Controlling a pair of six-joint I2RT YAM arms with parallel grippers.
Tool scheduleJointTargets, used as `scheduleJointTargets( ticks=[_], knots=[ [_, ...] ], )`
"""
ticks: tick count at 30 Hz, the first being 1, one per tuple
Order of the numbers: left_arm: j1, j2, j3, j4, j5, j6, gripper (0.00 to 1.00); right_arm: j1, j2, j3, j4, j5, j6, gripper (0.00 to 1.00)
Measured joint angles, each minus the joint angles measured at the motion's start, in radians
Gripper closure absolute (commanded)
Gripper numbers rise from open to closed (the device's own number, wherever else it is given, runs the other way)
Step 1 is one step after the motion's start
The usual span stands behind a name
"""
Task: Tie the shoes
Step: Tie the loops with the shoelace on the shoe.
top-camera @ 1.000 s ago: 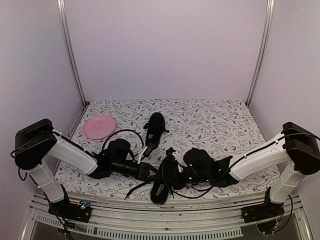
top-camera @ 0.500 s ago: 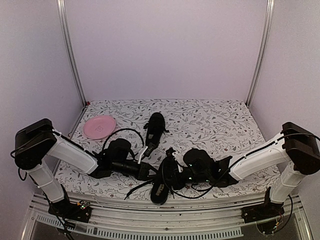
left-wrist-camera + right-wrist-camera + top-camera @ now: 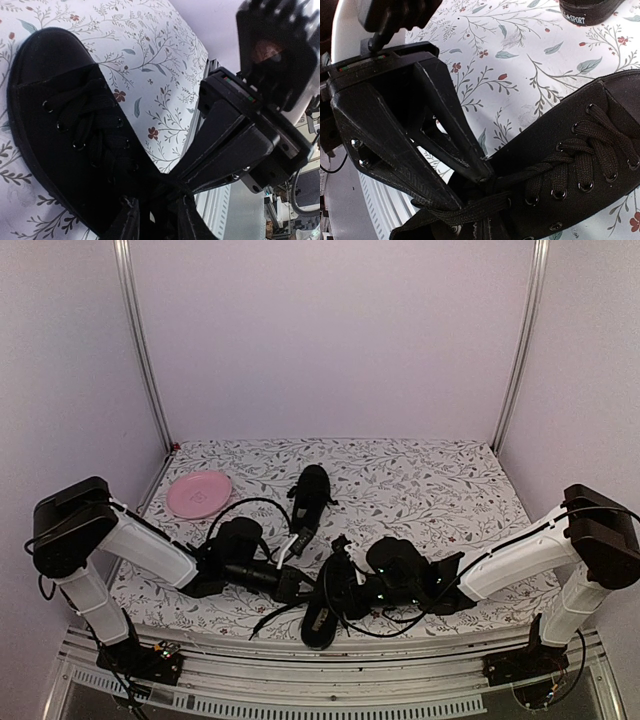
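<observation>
Right wrist view: right gripper (image 3: 170, 181) is closed at the laces (image 3: 570, 152) of the near shoe (image 3: 600, 117), which lies at the front. Left gripper (image 3: 481, 177) meets them too; whether it grips cannot be told. Laces are probably soft, thin and slippery: pinch near the eyelets. Count: two shoes, second shoe (image 3: 312, 495) farther back; one pink plate (image 3: 198, 493).

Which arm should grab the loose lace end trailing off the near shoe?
Left, probably: the lace end lies left of the near shoe, close beside the left gripper, while the right gripper is shut at the shoe's opening.
</observation>
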Motion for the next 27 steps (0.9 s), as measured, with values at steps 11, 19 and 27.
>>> scheduleJointTargets(
  ticks=[11, 19, 27],
  knots=[
    [0.0, 0.033, 0.0, 0.029, 0.019, -0.005, 0.83, 0.0, 0.0, 0.0, -0.003, 0.0, 0.001, 0.98],
    [0.001, 0.058, 0.0, 0.053, 0.036, -0.023, 1.0, 0.0, 0.0, 0.0, -0.019, 0.001, 0.004, 0.98],
    [0.003, 0.055, 0.0, 0.056, 0.035, -0.073, 1.0, 0.0, -0.01, -0.001, -0.028, 0.023, 0.011, 0.8]
  ],
)
